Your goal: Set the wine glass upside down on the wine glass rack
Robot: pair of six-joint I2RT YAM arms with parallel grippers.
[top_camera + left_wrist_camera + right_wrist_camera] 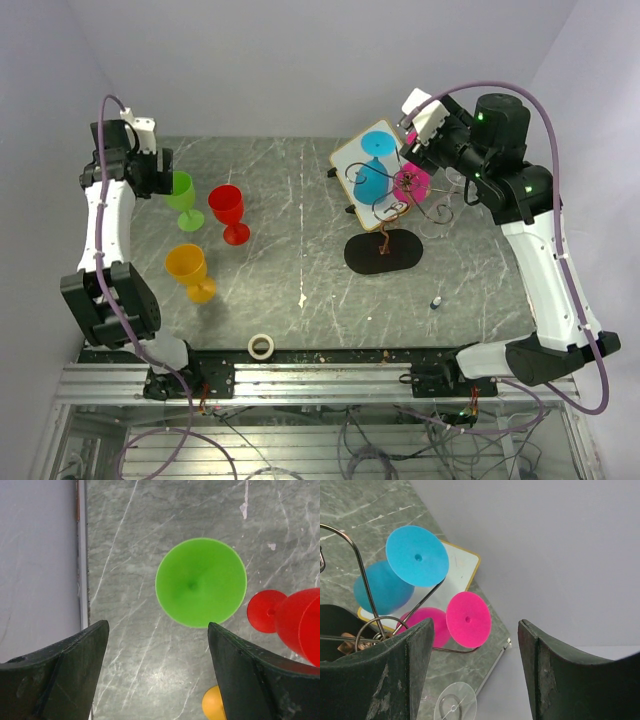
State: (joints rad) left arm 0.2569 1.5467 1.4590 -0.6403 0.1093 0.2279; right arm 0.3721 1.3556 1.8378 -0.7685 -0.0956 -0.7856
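Note:
The wine glass rack stands right of centre on its black oval base, and its wire arms show in the right wrist view. A blue glass and a pink glass hang upside down on it, feet up. A green glass, a red glass and an orange glass stand upright at the left. My left gripper is open and empty, just above and beside the green glass. My right gripper is open and empty, just beyond the pink glass.
A white board with a wooden rim leans behind the rack. A clear glass hangs upside down on the rack, right of the pink glass. A tape roll and a small blue-white object lie near the front. The table's left edge runs beside the green glass.

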